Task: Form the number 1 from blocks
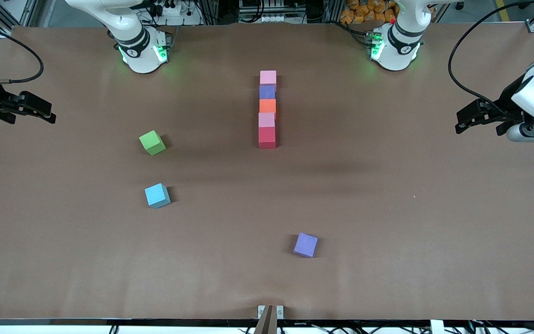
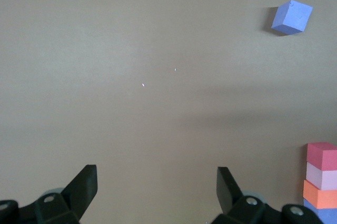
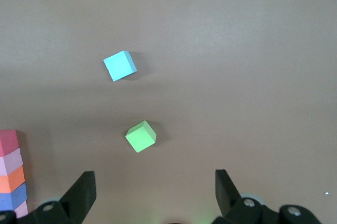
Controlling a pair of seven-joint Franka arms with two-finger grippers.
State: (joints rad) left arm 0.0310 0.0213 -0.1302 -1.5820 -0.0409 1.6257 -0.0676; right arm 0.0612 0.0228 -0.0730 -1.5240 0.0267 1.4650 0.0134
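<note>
Five blocks already form a straight column in the middle of the table point(image 1: 387, 195): a pink block point(image 1: 268, 77) farthest from the front camera, then a purple block point(image 1: 267, 92), an orange block point(image 1: 267, 105), a second pink block point(image 1: 266, 119) and a red block point(image 1: 267, 138) at the near end, each touching its neighbour. Three blocks lie loose. The green block point(image 1: 152, 142) and the light blue block point(image 1: 157, 195) are toward the right arm's end, the blue one nearer to the front camera. The second purple block point(image 1: 305, 244) is nearest to the camera, well apart from the column.

The left gripper point(image 1: 473, 118) hangs over its end of the table, wide open and holding nothing. The right gripper point(image 1: 35, 109) is over its own end, also wide open and empty.

The step in hand seems to be drawing the right arm back from the built column. To do it well, the gripper should move clear of the blocks without pushing the column.

The front view shows the whole column, while each wrist view cuts it at the picture edge. The right wrist view shows clearly how the green and light blue blocks are rotated. The left wrist view shows only the loose purple block and part of the column.
</note>
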